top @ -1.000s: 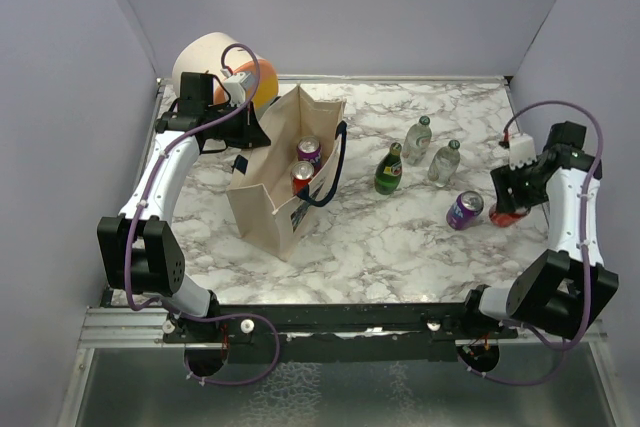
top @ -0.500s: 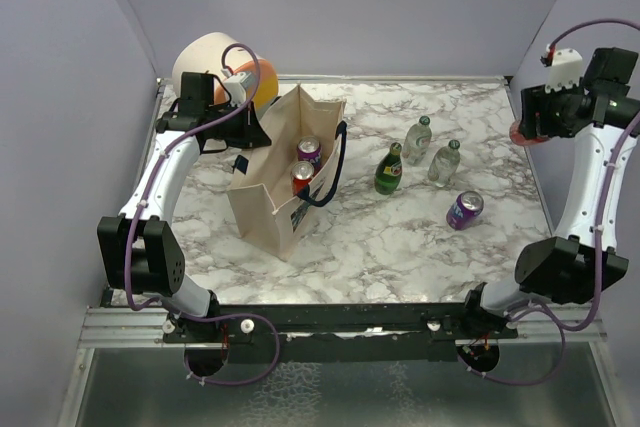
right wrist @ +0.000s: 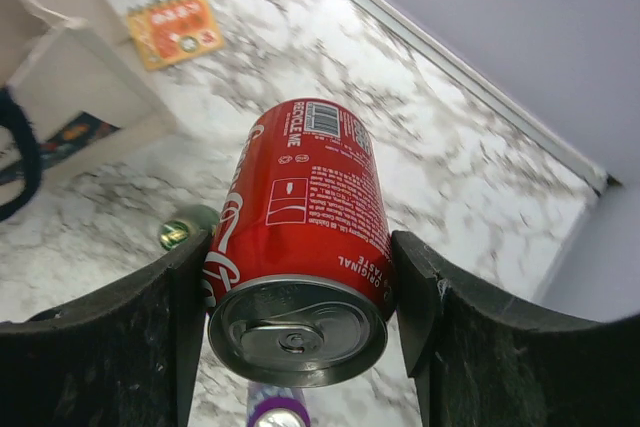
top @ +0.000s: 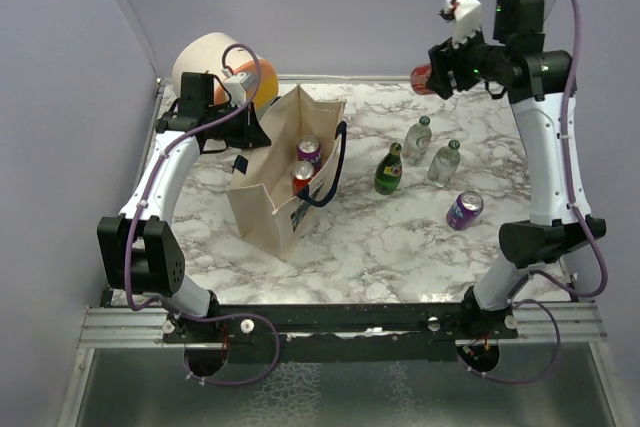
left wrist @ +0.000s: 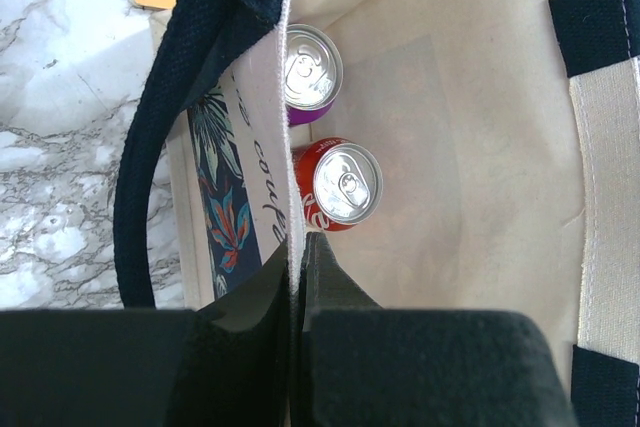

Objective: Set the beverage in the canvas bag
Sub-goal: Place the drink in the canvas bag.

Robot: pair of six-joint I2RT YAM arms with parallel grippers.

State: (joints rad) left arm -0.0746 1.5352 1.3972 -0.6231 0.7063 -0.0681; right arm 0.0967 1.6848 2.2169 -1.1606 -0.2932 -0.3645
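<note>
The canvas bag stands open left of centre, beige with navy handles. My left gripper is shut on the bag's rim and holds the mouth open. A purple can and a red can stand upright inside. My right gripper is raised high over the table's back right, shut on a red cola can. In the right wrist view that red cola can sits between both fingers, top end toward the camera.
A green bottle, two clear bottles and a standing purple can sit right of the bag. A cream-and-orange drum stands at the back left. A small orange notebook lies near the bag.
The right arm has lifted the red cola can off the table's right side and swung it up, back and leftward. The left arm and the bag have stayed still.
</note>
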